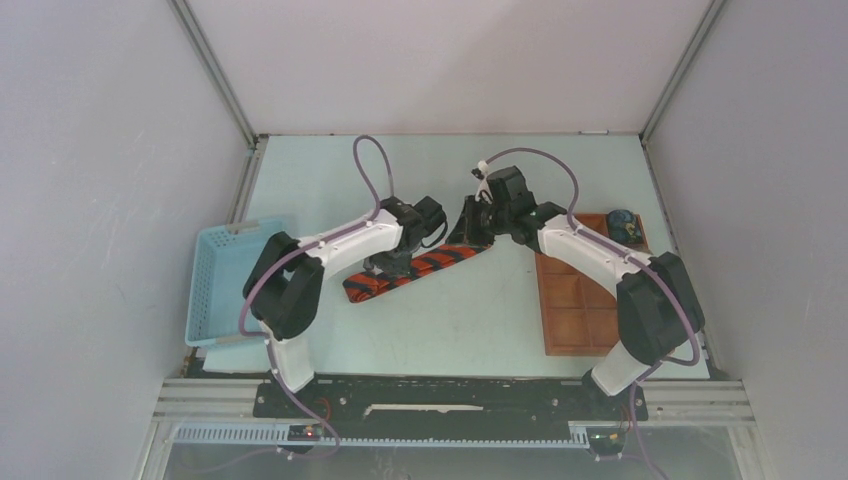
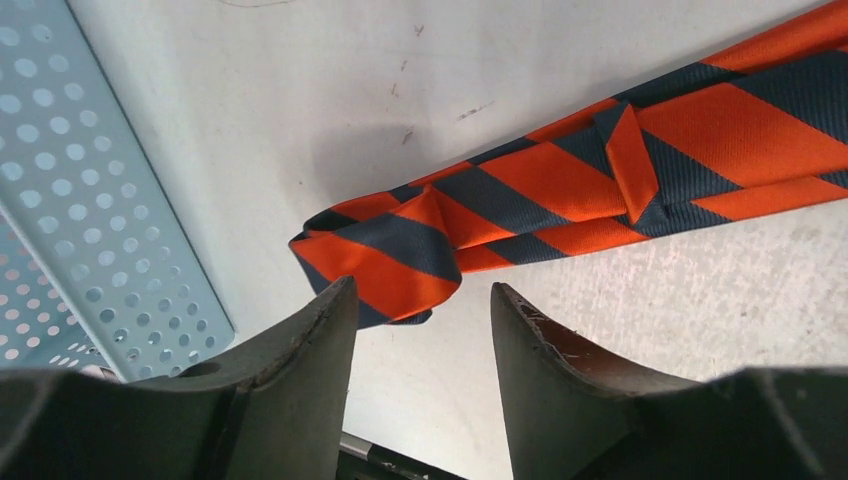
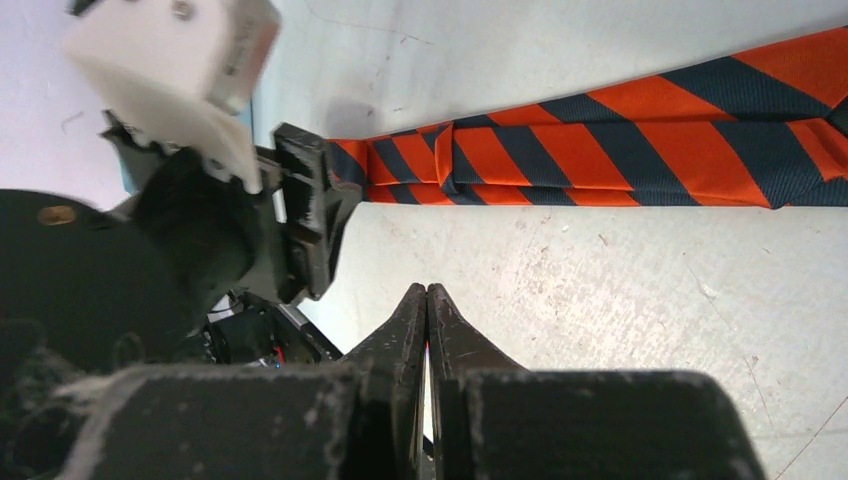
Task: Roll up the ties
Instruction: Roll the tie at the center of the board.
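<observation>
Table point(image 2: 620, 340): striped tie point(image 2: 560, 180) ahead of left gripper point(image 2: 422, 292)

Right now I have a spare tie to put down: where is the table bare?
Bare: the far table strip along the back wall, and the near patch between basket, striped tie and tray. Crowded: the middle, where left gripper and right gripper sit at the tie.

We're looking into a robotics lab test cell here: blank grey wall panels point(image 1: 100, 150) box it in on three sides, framed by bare aluminium struts point(image 1: 215, 75). A pale surface point(image 1: 480, 330) fills the bay (scuffed and speckled up close). The left arm point(image 1: 345, 238) and right arm point(image 1: 590, 250) stand bolted to a black mounting rail point(image 1: 480, 390), with purple cable point(image 1: 369, 138) looping above.
</observation>
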Action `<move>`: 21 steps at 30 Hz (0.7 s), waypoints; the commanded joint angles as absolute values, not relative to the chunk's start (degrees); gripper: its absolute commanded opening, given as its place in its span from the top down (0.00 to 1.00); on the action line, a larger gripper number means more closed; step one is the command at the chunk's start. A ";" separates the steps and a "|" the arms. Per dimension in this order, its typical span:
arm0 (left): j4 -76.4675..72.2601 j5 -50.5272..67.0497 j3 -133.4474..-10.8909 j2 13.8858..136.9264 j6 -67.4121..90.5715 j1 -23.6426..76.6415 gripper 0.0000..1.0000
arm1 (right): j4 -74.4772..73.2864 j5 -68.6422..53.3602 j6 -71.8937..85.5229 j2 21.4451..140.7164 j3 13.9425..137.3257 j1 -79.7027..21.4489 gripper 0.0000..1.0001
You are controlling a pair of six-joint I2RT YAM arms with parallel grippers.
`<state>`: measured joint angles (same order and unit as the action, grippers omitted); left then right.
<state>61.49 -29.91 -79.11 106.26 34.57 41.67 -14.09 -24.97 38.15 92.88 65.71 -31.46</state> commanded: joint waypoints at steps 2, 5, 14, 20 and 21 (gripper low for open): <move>60.47 -33.51 -77.71 98.01 34.77 41.20 0.44 | -14.94 -18.24 37.08 89.40 65.80 -34.51 0.97; 59.13 -33.51 -76.07 93.40 33.07 37.99 0.45 | -15.41 -14.31 36.58 89.49 65.74 -37.99 0.97; 53.74 -21.17 -73.25 89.49 23.51 21.14 0.56 | -7.82 -9.99 36.49 96.08 65.83 -50.68 0.97; 52.70 -14.44 -74.67 95.44 19.98 14.21 0.73 | 1.77 -11.92 38.39 103.89 66.98 -56.26 1.00; 52.58 -13.18 -74.97 96.81 19.54 13.61 0.73 | 1.57 -11.70 38.30 105.55 68.59 -57.14 1.00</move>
<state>54.46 -20.32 -73.84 92.97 23.66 15.81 -5.37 -12.23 37.76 101.19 65.71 -54.83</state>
